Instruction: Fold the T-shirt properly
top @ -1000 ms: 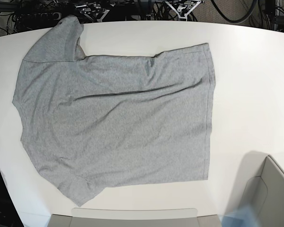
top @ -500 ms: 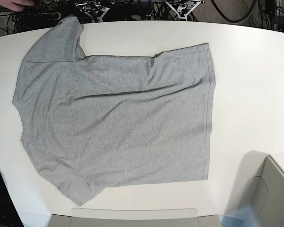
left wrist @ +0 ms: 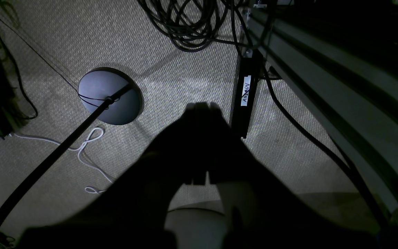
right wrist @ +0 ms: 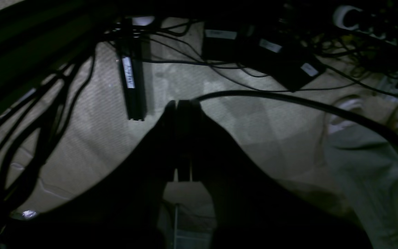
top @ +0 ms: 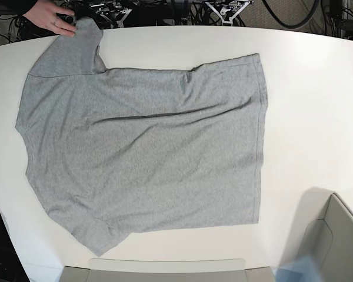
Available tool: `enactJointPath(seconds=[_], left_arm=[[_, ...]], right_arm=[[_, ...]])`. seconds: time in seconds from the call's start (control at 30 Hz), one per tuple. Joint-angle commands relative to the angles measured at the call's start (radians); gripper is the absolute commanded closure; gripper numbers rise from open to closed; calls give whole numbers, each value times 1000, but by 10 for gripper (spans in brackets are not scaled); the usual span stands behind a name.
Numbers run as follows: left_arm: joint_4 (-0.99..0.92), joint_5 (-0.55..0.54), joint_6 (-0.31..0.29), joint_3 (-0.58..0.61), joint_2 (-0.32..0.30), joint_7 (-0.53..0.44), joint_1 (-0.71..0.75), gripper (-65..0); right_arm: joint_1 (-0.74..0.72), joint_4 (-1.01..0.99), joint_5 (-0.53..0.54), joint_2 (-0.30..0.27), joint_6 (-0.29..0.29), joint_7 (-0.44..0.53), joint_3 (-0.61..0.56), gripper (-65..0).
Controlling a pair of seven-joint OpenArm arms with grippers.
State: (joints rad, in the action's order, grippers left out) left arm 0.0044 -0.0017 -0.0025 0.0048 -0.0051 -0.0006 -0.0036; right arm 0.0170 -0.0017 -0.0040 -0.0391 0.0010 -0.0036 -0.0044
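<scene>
T-shirt (top: 141,147) of heather grey lies spread flat on the white table (top: 306,88), plain side up, its hem toward the base view's right and its sleeves toward the left, with a few long creases across the chest. A person's hand (top: 50,16) at the top left corner of the base view touches the tip of the upper sleeve. Neither arm is over the table. The left gripper (left wrist: 200,107) hangs below table level over carpet, its jaws pressed together on nothing, near a round black stand base (left wrist: 111,96) and a coil of cables (left wrist: 192,24). The right gripper (right wrist: 181,103) is likewise closed and empty, above carpet crossed by a thick black cable (right wrist: 288,102)
</scene>
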Motion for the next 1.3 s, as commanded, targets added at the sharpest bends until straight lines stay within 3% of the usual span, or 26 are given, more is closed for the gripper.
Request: enactJointPath(seconds=[0.0, 1.27], left_arm=[[1, -1, 6, -1, 3, -5, -2, -3], [-4, -1, 9, -2, -6, 6, -42, -1]], right_arm=[[-1, 2, -1, -8, 6, 1, -3, -4], [-1, 2, -3, -5, 6, 1, -4, -3]])
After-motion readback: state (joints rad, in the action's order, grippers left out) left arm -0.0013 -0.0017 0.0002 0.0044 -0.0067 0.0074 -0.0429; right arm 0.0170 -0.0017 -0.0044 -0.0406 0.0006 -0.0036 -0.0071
